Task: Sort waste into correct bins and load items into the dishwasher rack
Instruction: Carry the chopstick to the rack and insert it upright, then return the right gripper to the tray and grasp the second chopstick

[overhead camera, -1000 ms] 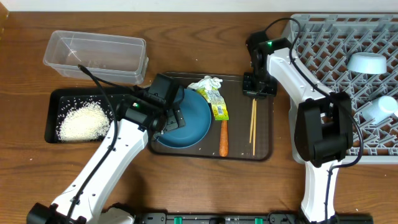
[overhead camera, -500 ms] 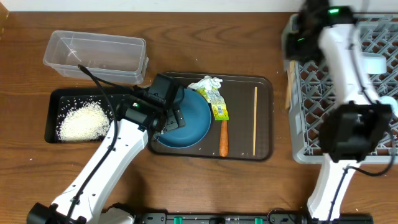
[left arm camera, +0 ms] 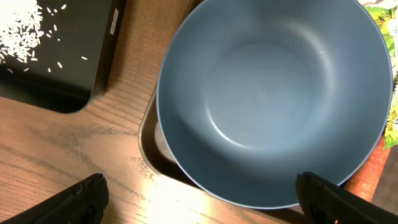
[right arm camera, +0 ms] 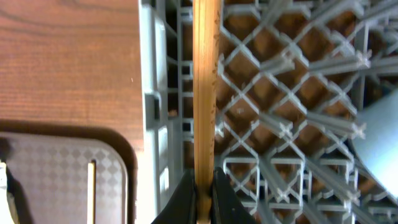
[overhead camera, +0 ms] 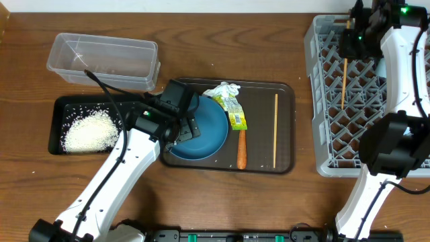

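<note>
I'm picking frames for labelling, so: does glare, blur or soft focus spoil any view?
Overhead: evenly lit and sharp. Left wrist: a bright sheen on the table beside the corner of the brown tray; the dark blue dish is clear, the fingertips of the left gripper dark and soft. Right wrist: the chopstick is sharp, the pale shape at the right edge blurred.

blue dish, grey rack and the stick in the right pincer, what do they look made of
Blue dish: probably plastic or melamine, matte with a soft sheen, uniform colour; glazed ceramic can't be ruled out. Grey rack: moulded plastic, matte, thin lattice ribs. Chopstick in the right pincer: wood or bamboo, unfinished-looking, with lengthwise grain and tan colour.
</note>
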